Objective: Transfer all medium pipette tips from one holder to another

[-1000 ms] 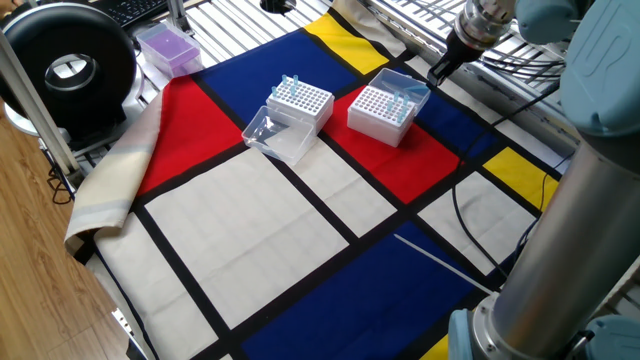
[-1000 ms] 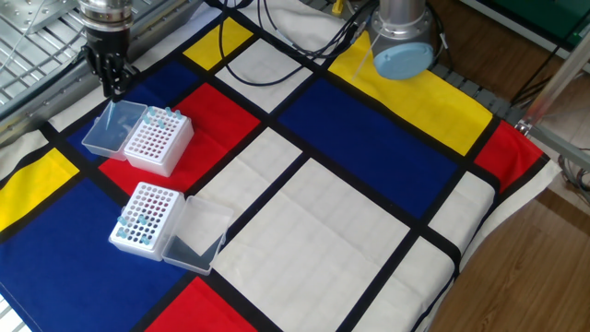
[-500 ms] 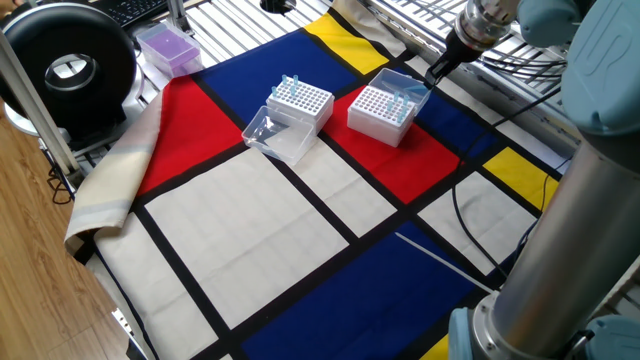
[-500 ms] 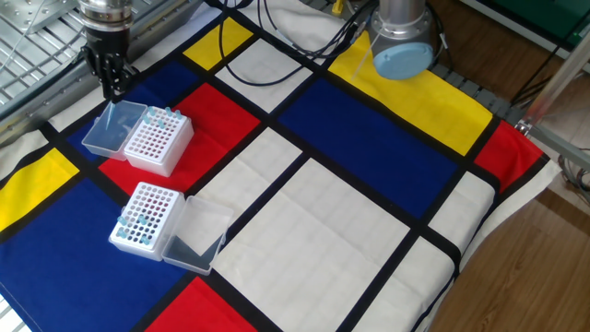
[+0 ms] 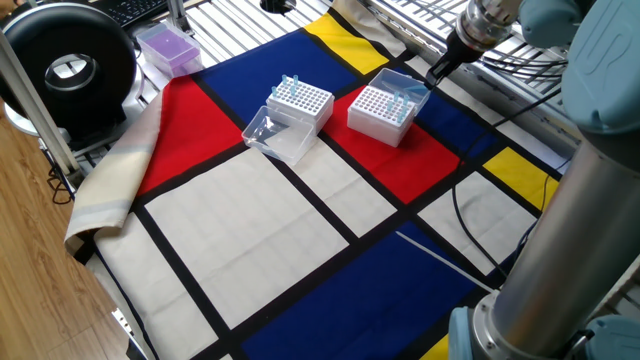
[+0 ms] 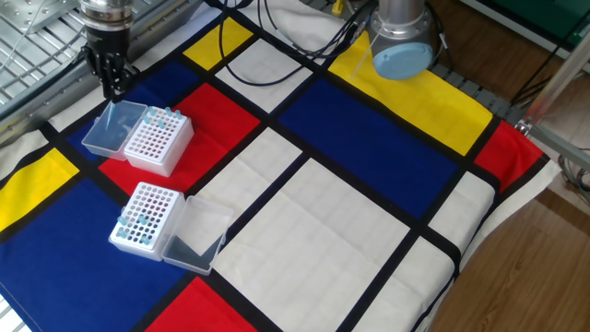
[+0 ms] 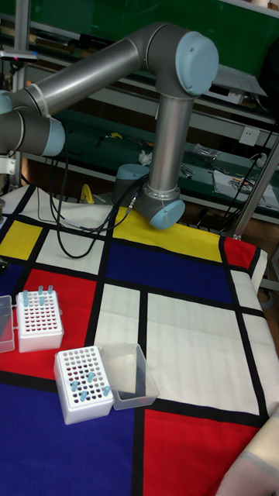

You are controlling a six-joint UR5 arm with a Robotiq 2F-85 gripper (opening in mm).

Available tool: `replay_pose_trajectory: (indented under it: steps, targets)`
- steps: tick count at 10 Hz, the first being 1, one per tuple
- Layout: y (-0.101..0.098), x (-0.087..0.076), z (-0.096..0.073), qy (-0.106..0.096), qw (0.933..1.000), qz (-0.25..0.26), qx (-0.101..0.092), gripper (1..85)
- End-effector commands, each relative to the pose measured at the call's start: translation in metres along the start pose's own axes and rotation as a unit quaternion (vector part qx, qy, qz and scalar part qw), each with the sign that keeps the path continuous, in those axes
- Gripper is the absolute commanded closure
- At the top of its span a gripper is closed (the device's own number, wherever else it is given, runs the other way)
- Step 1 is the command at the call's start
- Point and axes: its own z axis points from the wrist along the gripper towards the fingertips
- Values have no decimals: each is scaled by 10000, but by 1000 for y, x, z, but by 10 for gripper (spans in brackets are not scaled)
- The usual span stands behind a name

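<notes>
Grey tubular arm [image 7: 101, 66] with pale-blue joint caps, dark pincer [image 6: 112, 81].

A purple box [image 5: 168, 47] sits beside a black round device [image 5: 68, 70].

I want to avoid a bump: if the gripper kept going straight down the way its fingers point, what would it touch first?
Probably the clear open lid hinged to the holder directly below the gripper, not the pipette tips beside it. Depth is uncertain; it might instead meet the blue cloth just past the lid's edge.

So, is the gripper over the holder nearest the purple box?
No, the gripper hangs by the other holder, far from the purple box.
</notes>
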Motion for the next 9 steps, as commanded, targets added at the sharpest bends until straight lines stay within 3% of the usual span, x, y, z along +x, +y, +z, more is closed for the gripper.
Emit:
replay_pose_trajectory:
  steps: [1,9]
  targets:
    - [-1,-2,-1,-61,10000,45,-23,593]
    - [-3,-2,-1,-107,9999,85,-6,620]
